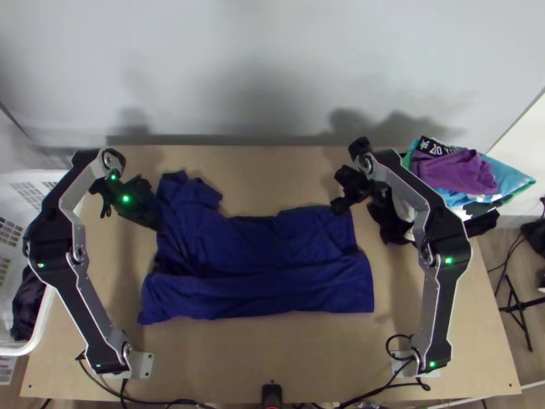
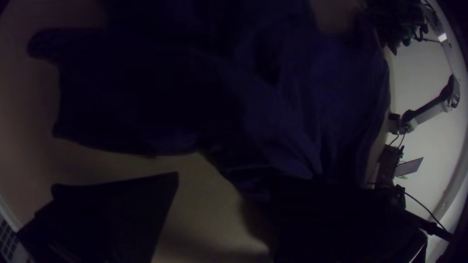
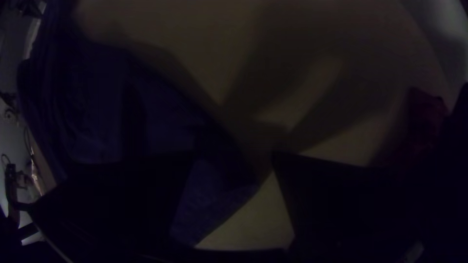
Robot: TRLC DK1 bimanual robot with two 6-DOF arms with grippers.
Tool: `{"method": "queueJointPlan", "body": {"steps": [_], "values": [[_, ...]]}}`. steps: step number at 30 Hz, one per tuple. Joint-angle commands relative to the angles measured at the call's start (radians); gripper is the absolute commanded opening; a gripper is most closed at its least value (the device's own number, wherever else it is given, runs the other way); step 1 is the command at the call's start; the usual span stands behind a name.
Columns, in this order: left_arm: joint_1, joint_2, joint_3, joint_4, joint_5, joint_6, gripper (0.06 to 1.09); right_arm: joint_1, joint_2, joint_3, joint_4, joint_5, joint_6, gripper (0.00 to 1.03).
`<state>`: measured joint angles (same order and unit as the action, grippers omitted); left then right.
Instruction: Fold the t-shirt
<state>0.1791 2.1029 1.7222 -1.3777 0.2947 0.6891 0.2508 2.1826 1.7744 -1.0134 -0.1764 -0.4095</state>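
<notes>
The t-shirt (image 1: 272, 249) lies across the middle of the bench (image 1: 272, 361), partly folded, with a long band of cloth along its near side and a sleeve (image 1: 187, 191) jutting out at the far left. I'd judge the folding to be partway along, with the far edge being the part to deal with now.

The left end effector (image 2: 224, 181) is at the shirt's left side, fingers wide apart and nothing gripped. The right end effector (image 3: 234, 156) is at the far right corner, also well open, the corner showing between its fingers but not pinched.

Next, both probably need to close on the far edge, one at each end, and bring it over towards the near side (that sleeve wants tucking in first, or it will leave a lump). Gripping only the top layer could skew the fold.
</notes>
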Motion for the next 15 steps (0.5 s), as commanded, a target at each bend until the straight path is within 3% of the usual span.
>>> {"method": "queueJointPlan", "body": {"steps": [1,8,15], "values": [[0.019,-0.003,-0.030,0.003,-0.017,0.018,0.93,0.002,0.006,0.010,0.001,-0.002,-0.002,0.74],[0.019,0.016,-0.024,0.032,-0.017,0.013,0.82,0.013,0.011,0.013,0.001,-0.018,-0.002,0.69],[-0.007,0.020,-0.026,0.032,0.009,-0.005,0.81,0.016,0.019,0.014,0.001,-0.028,-0.002,0.64]]}}
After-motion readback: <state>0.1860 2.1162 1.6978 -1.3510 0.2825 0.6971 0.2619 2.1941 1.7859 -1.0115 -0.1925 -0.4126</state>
